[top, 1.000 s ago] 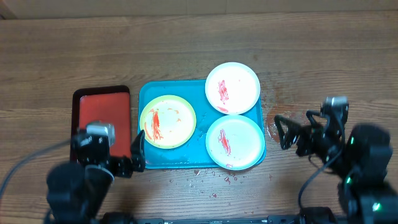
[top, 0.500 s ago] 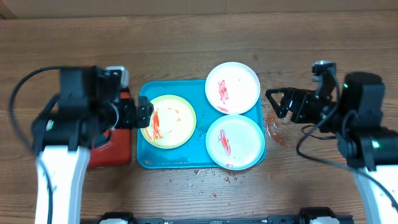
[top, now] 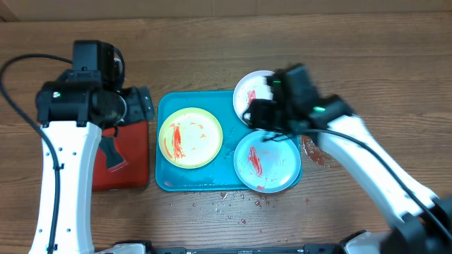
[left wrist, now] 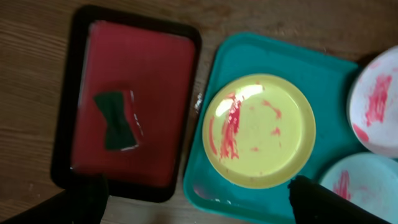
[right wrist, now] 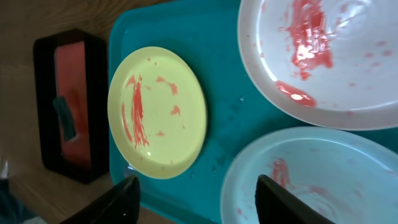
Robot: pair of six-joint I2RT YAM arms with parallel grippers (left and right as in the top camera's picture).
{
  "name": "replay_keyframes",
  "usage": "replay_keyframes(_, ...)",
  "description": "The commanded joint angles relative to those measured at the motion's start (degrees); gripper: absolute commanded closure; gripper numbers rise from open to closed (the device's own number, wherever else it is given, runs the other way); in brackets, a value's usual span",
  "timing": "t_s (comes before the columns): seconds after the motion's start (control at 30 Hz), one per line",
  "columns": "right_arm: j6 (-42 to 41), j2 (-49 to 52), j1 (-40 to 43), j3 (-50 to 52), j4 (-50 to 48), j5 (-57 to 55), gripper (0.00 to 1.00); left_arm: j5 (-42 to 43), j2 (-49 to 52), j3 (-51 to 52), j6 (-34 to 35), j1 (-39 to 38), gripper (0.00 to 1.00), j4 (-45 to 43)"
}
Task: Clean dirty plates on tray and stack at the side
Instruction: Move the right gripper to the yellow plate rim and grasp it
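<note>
Notably, the main risk is at the white round plastic plate (top: 248, 90). It is overhanging the far rim of the large turquoise rectangular plastic tray (top: 227, 166), just beside the pale aqua round plate (top: 267, 168). A pinch catching both rims could tip one plate and smear red sauce onto the wooden table (top: 212, 42).

Right gripper (right wrist: 202, 196) is hovering over those two plates, jaws apart and empty. Left gripper (left wrist: 199, 190) is hanging above the small red dark-rimmed tray (left wrist: 140, 74) holding a dark green sponge (left wrist: 115, 121), jaws spread wide, gripping nothing. Yellow-green round plate (top: 191, 137) is lying on the turquoise tray's left half.
</note>
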State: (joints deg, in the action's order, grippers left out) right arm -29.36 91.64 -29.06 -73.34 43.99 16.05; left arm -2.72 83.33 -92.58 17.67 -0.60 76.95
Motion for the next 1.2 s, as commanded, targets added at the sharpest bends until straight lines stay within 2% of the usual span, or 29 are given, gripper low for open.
replay_keyframes(0.0,-1.81,5.86,-4.55,-3.37,-2.82,-6.69,0.44,-6.86,-0.46,-1.29,3.78,0.33,0.04,0.09)
replay_keyframes(0.07,-1.9,9.44,-6.78,-3.41,-5.73,-8.7,0.51,-6.62,-0.17,-1.29,3.76,0.33,0.0,0.31)
replay_keyframes(0.2,-1.99,15.19,-10.03,-3.39,-10.6,-11.96,0.63,-6.71,0.37,-1.27,3.5,0.33,0.0,0.87)
replay_keyframes(0.37,-5.31,19.98,-11.91,-3.39,-13.33,-14.21,0.72,-6.84,1.51,-1.27,3.1,0.33,0.03,1.11)
replay_keyframes(0.63,-6.97,24.11,-12.28,-3.39,-14.47,-16.02,0.74,-6.91,5.33,-1.22,3.1,0.37,0.11,1.25)
replay_keyframes(0.83,-9.57,25.86,-12.61,-3.34,-15.19,-15.98,0.83,-6.93,9.18,-1.18,3.15,1.6,0.18,2.58)
replay_keyframes(1.0,-11.41,27.17,-12.72,-3.32,-15.02,-15.76,0.93,-6.88,12.92,-0.57,3.17,5.01,0.24,5.75)
replay_keyframes(1.17,-11.41,27.17,-12.7,-3.32,-14.84,-15.76,0.95,-6.82,13.64,6.05,1.81,9.77,0.27,2.4)
